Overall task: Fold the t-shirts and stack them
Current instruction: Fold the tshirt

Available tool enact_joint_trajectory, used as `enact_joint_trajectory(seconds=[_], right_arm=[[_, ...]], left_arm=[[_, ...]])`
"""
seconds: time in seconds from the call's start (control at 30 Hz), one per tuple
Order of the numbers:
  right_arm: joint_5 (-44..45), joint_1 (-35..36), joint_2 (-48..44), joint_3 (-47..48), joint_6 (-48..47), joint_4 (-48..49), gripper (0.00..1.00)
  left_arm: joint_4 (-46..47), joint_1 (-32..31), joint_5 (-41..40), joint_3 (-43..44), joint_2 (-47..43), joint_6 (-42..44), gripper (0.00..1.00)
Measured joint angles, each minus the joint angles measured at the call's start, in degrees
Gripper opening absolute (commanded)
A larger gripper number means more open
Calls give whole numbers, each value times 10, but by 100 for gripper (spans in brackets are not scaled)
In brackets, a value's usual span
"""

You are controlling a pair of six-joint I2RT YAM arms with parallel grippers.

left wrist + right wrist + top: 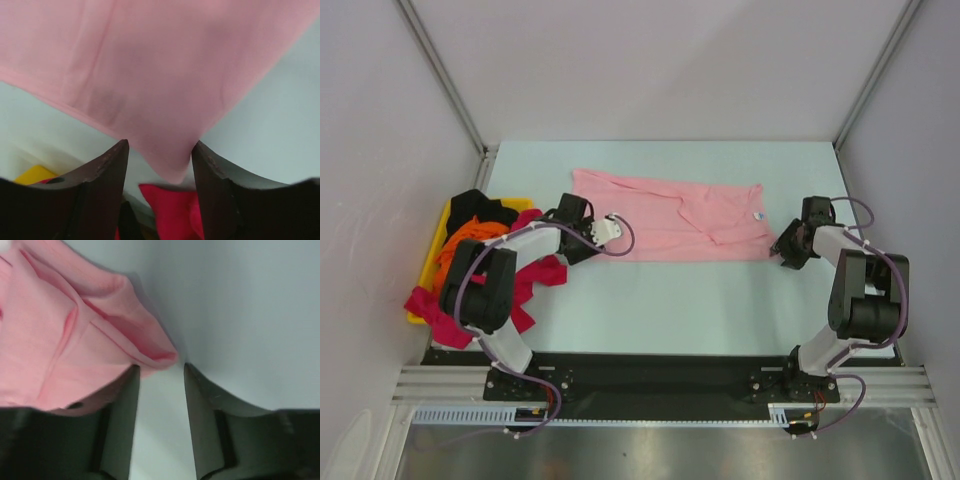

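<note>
So the light pink t-shirt is lying flat on the table, folded into a long band that runs left to right across the far-middle part, with a small white tag showing near its right end. The left gripper is right at the shirt's near-left corner. Its wrist camera shows the two dark fingers spread apart and the pink corner poking down into the gap between them, loose and not pinched as far as I can see. The right gripper is at the shirt's near-right corner. Its jaws are apart too, with bare table showing between them, and the rumpled pink corner sits just at the tip of one finger, not clamped. Over on the left there's a yellow tray with the rest of the laundry heaped in it: a black t-shirt at the far end, an orange t-shirt in the middle, and a magenta-red t-shirt at the near end, spilling over the tray's edge onto the table under the left arm.
</note>
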Motion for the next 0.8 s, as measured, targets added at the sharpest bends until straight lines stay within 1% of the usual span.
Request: enact_joint_trajectory(seconds=[0.03,0.07,0.1,0.13,0.17,0.2,0.3,0.37,0.43,0.57,0.67,0.7,0.73,0.77,0.8], right_arm=[[-2,0,7,0,2,7,37],[-3,0,10,0,6,17,28],[-4,0,13,0,9,23,13],[-4,0,17,0,10,26,6],[-3,0,19,0,15,27,0],[-2,-1,20,0,16,26,0],[2,-6,13,-6,21,24,0],[10,-18,-11,-26,23,13,0],[18,-37,-50,-55,27,-10,0],[40,-83,-159,-113,38,-75,0],[61,-99,-223,-144,50,-104,0],[67,-100,-237,-153,56,-112,7],[72,-102,-249,-159,63,-118,18],[75,-103,-257,-163,68,-124,42],[76,-106,-261,-164,73,-129,50]], left_arm=[[7,0,-7,3,7,2,49],[18,0,-13,5,12,2,43],[28,0,-20,5,17,3,27],[32,0,-23,5,19,0,17],[32,0,-24,5,22,1,5],[30,-1,-24,5,24,-1,0],[14,-3,-11,6,24,-7,0],[-3,-4,5,8,17,-15,0],[-33,-10,24,5,4,-25,0],[-105,-43,72,-25,-54,-37,0],[-157,-67,109,-42,-83,-44,0],[-175,-74,123,-46,-86,-49,5],[-185,-77,131,-48,-86,-52,13],[-196,-79,141,-51,-86,-52,29],[-209,-80,150,-52,-86,-50,67]])
